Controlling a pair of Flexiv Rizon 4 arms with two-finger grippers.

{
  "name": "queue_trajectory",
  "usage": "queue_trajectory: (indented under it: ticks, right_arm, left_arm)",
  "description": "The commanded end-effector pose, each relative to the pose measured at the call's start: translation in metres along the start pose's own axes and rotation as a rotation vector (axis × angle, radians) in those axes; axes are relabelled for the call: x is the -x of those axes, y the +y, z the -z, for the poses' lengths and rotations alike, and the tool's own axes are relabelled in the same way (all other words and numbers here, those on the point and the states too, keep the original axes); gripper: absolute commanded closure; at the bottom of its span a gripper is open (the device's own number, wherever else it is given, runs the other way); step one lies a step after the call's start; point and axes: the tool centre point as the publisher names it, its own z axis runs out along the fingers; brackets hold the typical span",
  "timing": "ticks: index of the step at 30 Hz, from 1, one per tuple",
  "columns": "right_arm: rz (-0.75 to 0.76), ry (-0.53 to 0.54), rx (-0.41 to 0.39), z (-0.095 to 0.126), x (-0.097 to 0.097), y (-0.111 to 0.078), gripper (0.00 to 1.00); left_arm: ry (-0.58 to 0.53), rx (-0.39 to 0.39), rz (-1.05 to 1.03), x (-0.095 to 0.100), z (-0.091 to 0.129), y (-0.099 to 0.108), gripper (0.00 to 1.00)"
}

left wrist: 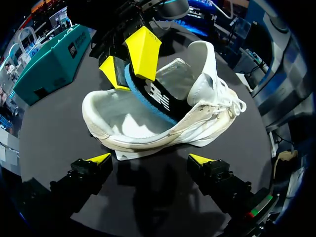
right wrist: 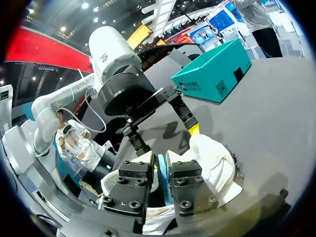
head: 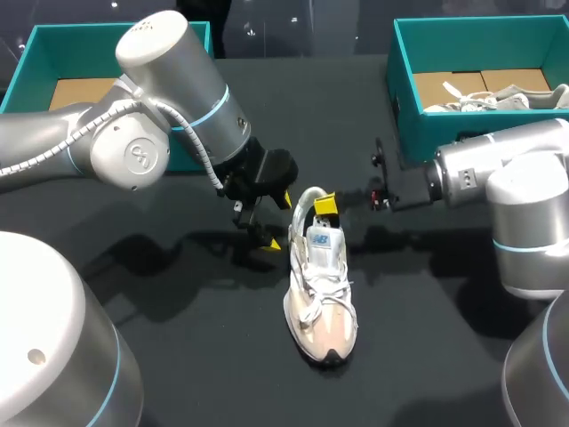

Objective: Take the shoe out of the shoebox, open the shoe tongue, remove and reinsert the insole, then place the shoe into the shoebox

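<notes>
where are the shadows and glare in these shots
Head view: the left arm throws a broad shadow on the table left of the shoe; its silver shell glints. Left wrist view: shade pools in the shoe's heel and under its sole; the right gripper, jaws shut on the insole, is brightly lit. Right wrist view: a shadow lies on the table beyond the shoe.

Two open teal cardboard shoeboxes stand on the black table (head: 160, 294): left shoebox (head: 80, 36) at its far left corner, right shoebox (head: 413, 124) at its far right corner. Two pale lace-up sneakers: white-and-pink sneaker (head: 322, 294) mid-table, off-white sneaker (head: 498, 98) inside the right shoebox. One blue-edged black insole (left wrist: 158, 98). Two silver arms, left arm (head: 160, 98) and right arm (head: 498, 169); two yellow-tipped grippers, left gripper (left wrist: 149, 159) and right gripper (left wrist: 126, 64).
</notes>
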Motion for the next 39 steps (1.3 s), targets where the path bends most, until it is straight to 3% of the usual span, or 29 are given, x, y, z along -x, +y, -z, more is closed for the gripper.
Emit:
queue_trajectory:
  ticks: [1, 9, 14, 15, 17, 20, 30, 39]
  right_arm:
    - [-0.013, 0.012, -0.018, -0.010, 0.004, -0.003, 1.00]
    - [-0.065, 0.053, -0.082, -0.026, 0.007, -0.013, 1.00]
    - [-0.071, 0.038, -0.081, -0.022, 0.005, -0.013, 1.00]
    - [-0.066, 0.034, -0.076, -0.020, 0.004, -0.011, 0.98]
    - [-0.056, 0.020, -0.068, -0.015, 0.002, -0.008, 0.69]
    - [-0.047, 0.000, -0.062, -0.008, -0.001, -0.006, 0.59]
    - [-0.063, -0.072, -0.059, 0.020, -0.008, -0.008, 0.58]
    - [-0.125, -0.104, -0.070, 0.048, 0.001, -0.014, 0.59]
  left_arm:
    - [0.001, 0.000, -0.001, 0.000, -0.001, 0.000, 0.00]
    - [0.001, 0.000, -0.001, 0.000, -0.001, 0.000, 0.00]
    - [0.001, 0.000, -0.001, 0.000, -0.001, 0.000, 0.00]
    - [0.001, 0.000, -0.001, 0.000, -0.001, 0.000, 0.00]
    - [0.001, 0.000, -0.001, 0.000, -0.001, 0.000, 0.00]
    - [-0.003, -0.004, -0.008, 0.000, 0.002, -0.001, 0.00]
    - [-0.046, -0.002, -0.026, -0.001, 0.021, 0.000, 0.00]
    - [-0.063, 0.018, -0.045, 0.001, 0.044, 0.011, 0.00]
